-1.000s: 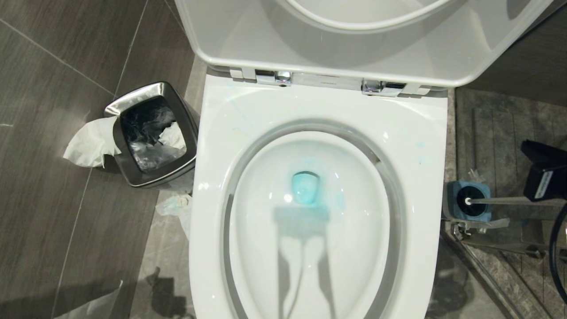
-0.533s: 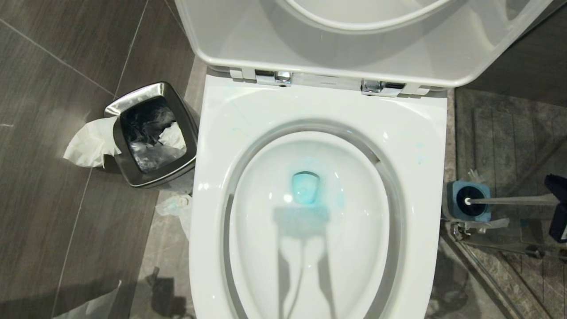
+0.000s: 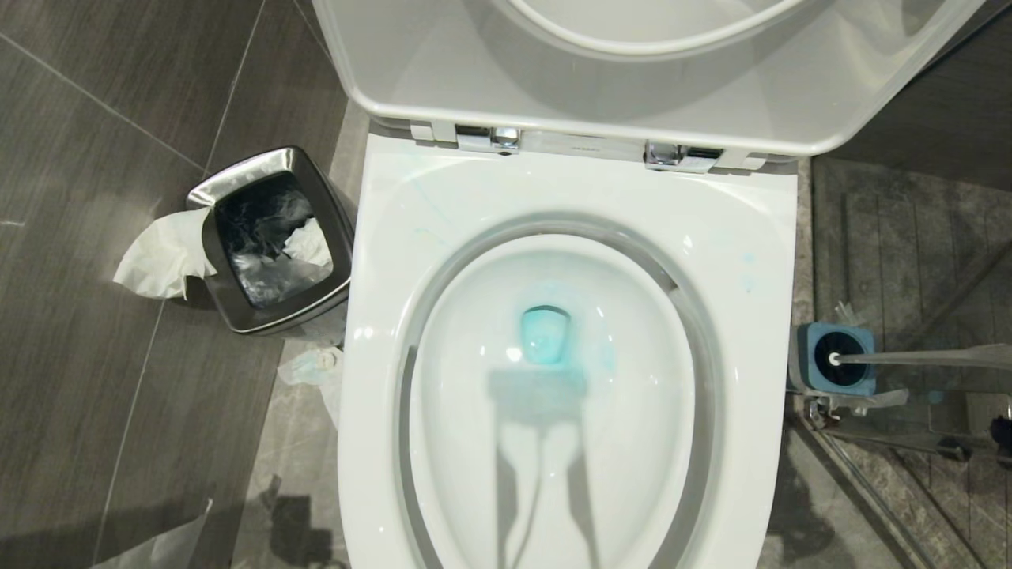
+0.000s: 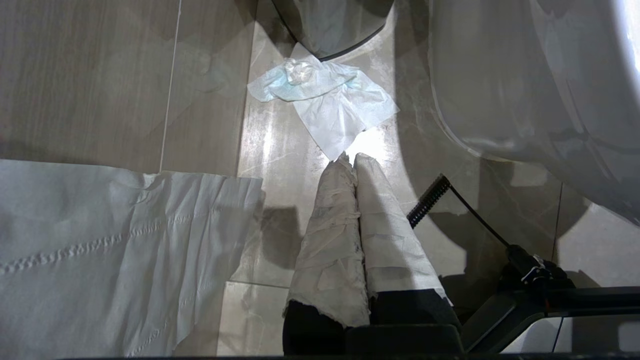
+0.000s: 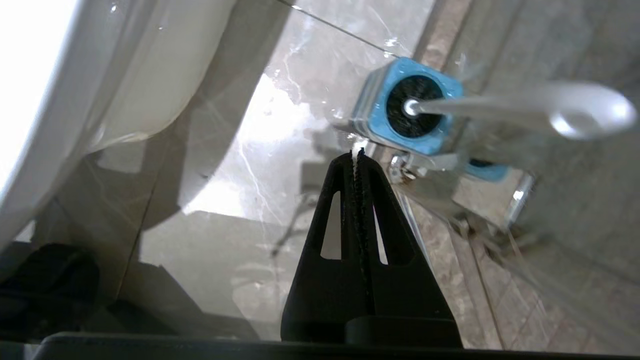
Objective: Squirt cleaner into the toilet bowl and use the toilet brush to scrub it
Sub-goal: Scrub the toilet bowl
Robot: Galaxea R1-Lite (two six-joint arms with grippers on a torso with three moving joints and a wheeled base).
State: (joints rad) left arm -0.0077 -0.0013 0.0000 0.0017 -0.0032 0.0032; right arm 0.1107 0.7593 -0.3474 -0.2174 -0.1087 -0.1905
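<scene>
A square steel waste bin with a dark liner is set on the grey floor tiles; crumpled white tissue is draped over its rim; another tissue is spread on the floor nearby; a blue-topped square holder is placed beside a glass partition.

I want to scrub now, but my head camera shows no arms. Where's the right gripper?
Observer: The right gripper is shut and empty, low over the floor, pointing at the brush holder.
Operator: Is it touching the brush?
Observer: No. The toilet brush stands in the holder, its rounded handle end clear of the gripper.
Operator: And the left one?
Observer: The left gripper is shut too, in white wrapping, above a crumpled tissue on the floor.
</scene>
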